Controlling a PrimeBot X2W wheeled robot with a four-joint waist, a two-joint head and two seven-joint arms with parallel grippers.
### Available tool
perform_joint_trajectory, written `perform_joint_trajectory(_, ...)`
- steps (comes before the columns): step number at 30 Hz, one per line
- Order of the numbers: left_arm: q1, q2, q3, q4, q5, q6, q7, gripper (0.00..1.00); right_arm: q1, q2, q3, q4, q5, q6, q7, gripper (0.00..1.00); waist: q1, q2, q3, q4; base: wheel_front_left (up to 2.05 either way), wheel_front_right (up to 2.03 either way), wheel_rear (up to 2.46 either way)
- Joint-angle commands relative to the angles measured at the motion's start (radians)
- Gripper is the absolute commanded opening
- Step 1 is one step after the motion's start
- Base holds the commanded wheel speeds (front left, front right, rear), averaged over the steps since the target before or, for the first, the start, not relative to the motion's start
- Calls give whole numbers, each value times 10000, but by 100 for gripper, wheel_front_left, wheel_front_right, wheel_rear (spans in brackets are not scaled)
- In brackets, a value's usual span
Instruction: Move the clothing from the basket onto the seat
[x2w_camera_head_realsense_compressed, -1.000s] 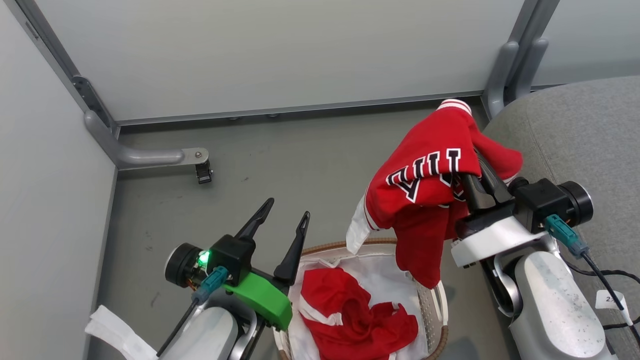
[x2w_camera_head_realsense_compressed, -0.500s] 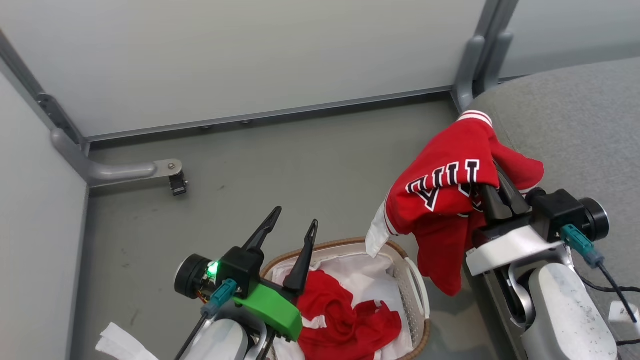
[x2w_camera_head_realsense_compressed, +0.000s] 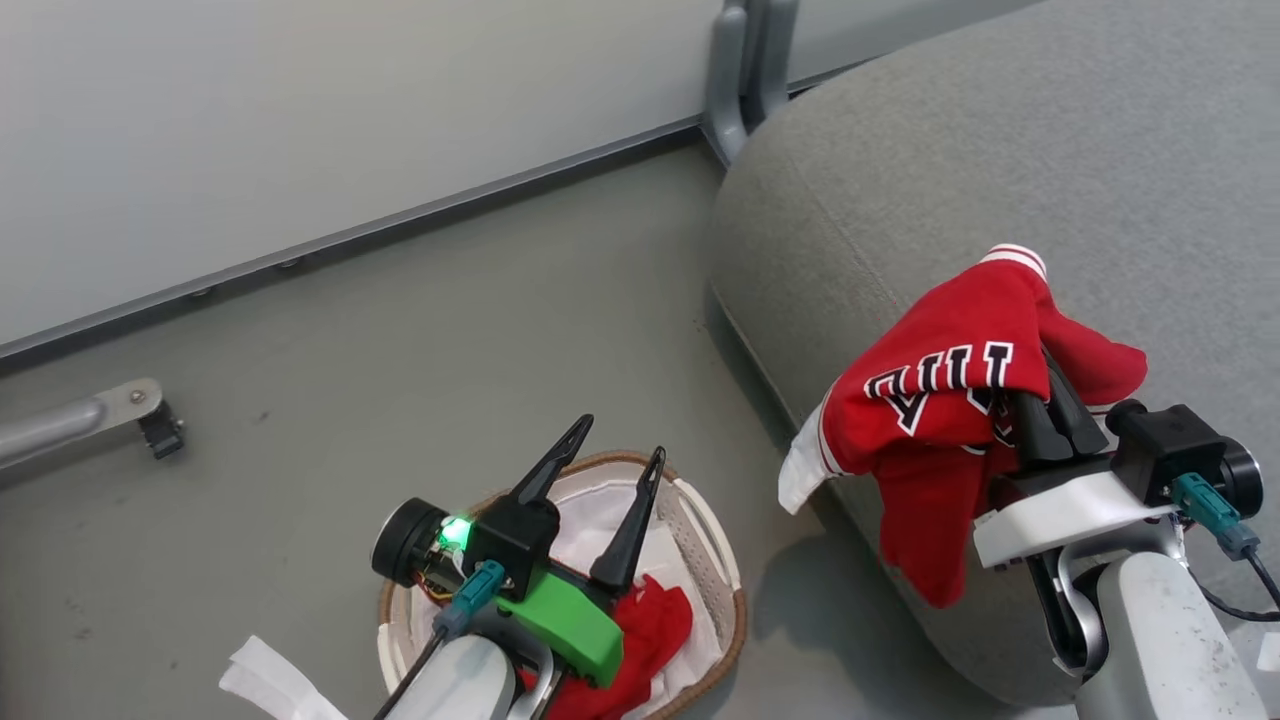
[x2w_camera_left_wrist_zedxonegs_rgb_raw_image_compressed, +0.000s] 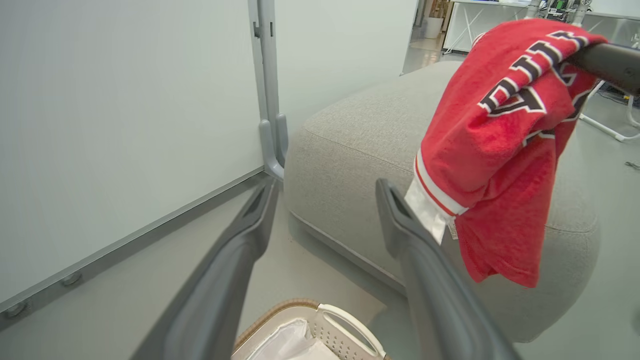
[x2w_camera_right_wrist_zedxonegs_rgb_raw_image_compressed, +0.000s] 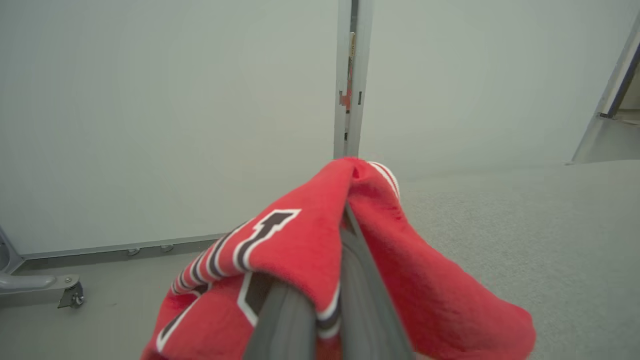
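floor (x2w_camera_head_realsense_compressed: 420, 330): grey | wall panel (x2w_camera_head_realsense_compressed: 300, 100): pale | post (x2w_camera_head_realsense_compressed: 742, 90): grey, upright | caster foot (x2w_camera_head_realsense_compressed: 160, 435): on floor, left

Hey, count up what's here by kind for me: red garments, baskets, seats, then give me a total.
Red garments: 2, the lettered jersey in the right end effector and the crumpled garment in the basket.
Baskets: 1.
Seats: 1, the grey seat.
Total: 4.

Floor (x2w_camera_head_realsense_compressed: 400, 330): grey, smooth, a few dark scuffs. Basket (x2w_camera_head_realsense_compressed: 700, 540) stands on it, near the seat (x2w_camera_head_realsense_compressed: 1000, 150) on its right but apart from it. A metal support foot with caster (x2w_camera_head_realsense_compressed: 160, 432) rests at far left, well apart from both.
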Motion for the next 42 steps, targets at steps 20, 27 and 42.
perform_joint_trajectory(20,-900,419,-888,-413,160,-76,-9,100,-1782,-15,-1415,202,-572,-14,-24,0,0,109,1957,-676,0,0,0)
perform_joint_trajectory(27,-1553,754,-1165,-752,300,-78,-9,100,-4780,-159,-2739,34,-2293,-14,-23,0,0,109,3165,237,0,0,0)
perform_joint_trajectory(42,-2574,1235,-1190,-1924,680,122,350,100,-8955,-3669,-5116,3445,-3002,-14,-24,0,0,109,5873,2031,0,0,0)
